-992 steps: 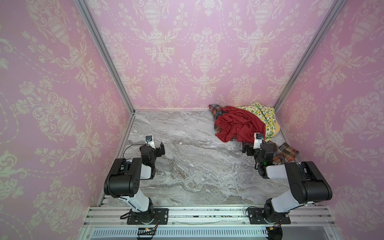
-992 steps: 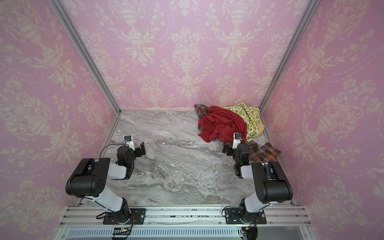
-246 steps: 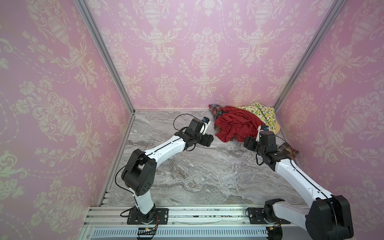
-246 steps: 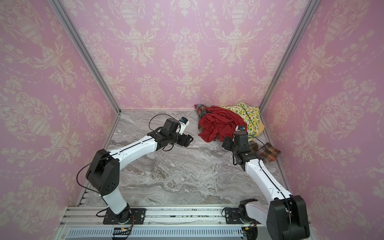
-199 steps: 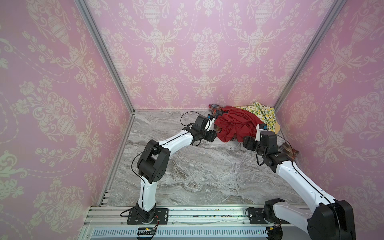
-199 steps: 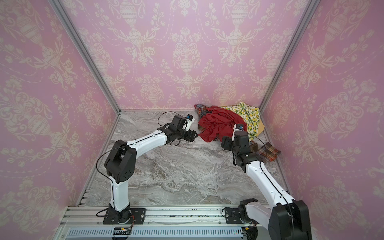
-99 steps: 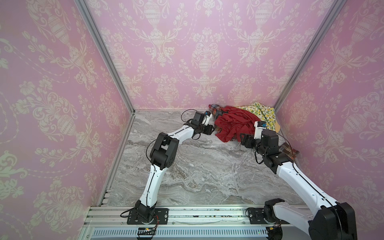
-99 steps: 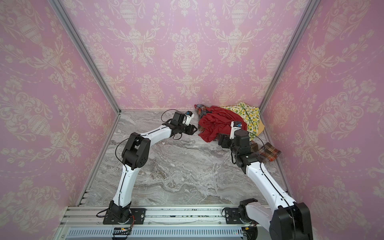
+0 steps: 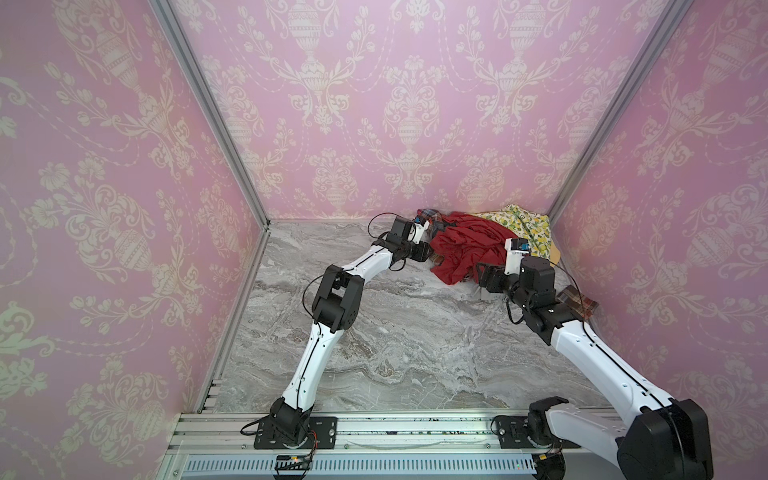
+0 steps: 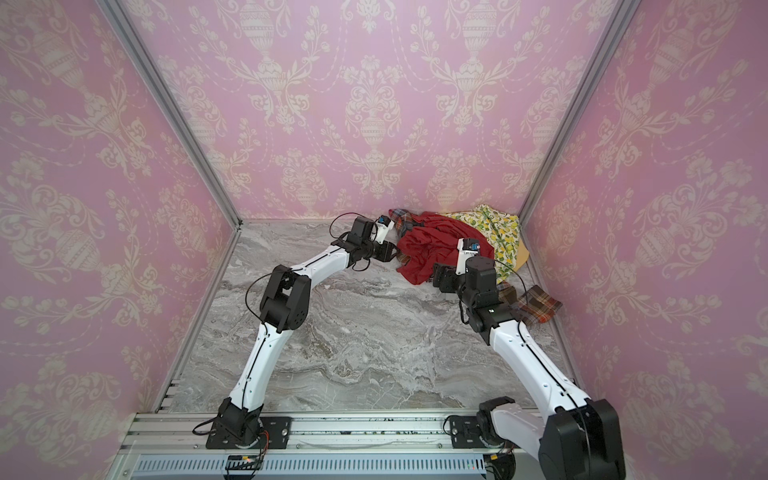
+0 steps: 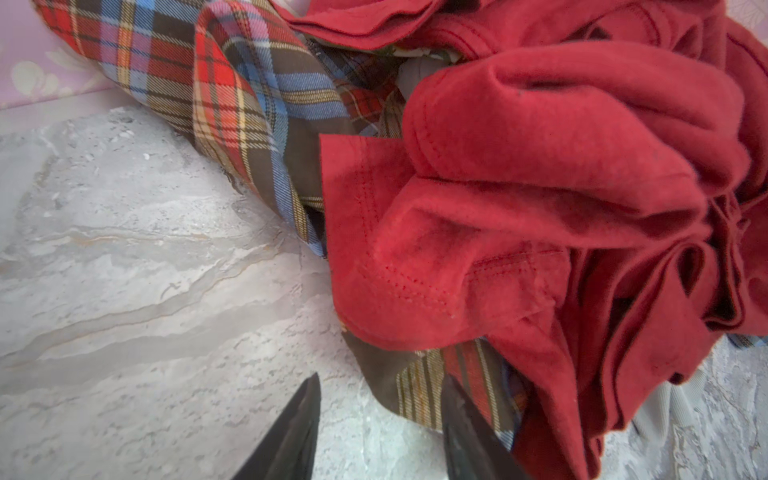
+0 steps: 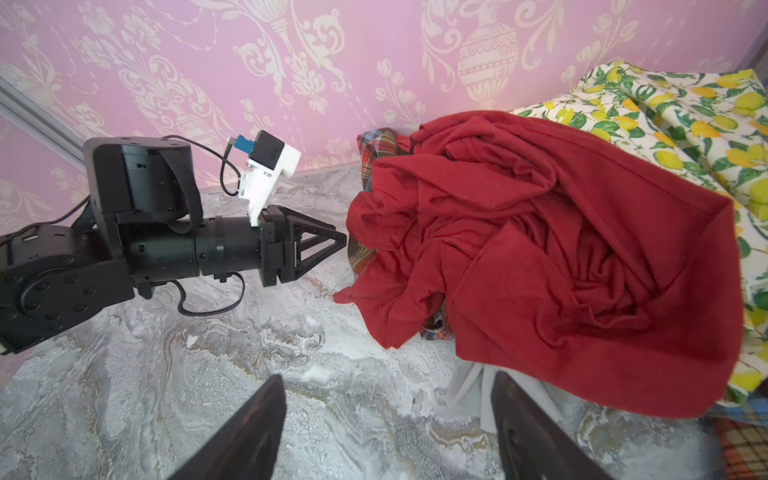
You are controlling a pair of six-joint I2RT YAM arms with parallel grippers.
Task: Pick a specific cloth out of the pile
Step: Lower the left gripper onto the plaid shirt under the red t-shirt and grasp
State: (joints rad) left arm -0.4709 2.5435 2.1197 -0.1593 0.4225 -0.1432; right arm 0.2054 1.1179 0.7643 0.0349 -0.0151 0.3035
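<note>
At the pile's [image 9: 478,245] left edge, the left gripper [image 11: 380,378] has just arrived, its jaws narrowing but still apart at a corner of the plaid cloth [image 11: 232,95] poking from under the red cloth [image 11: 540,166], so a grasp looks imminent; the right gripper [image 12: 386,376] waits nearby, jaws spread, empty.

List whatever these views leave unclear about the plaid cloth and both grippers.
- Plaid cloth: its middle lies under the red cloth in every view. Whether the plaid patch by the right arm belongs to it is unclear.
- Left gripper: the left wrist view's edge cuts off the fingers, so contact with the plaid corner is unclear.
- Right gripper: nothing major is unclear; its fingers are in sight in both top views.
</note>
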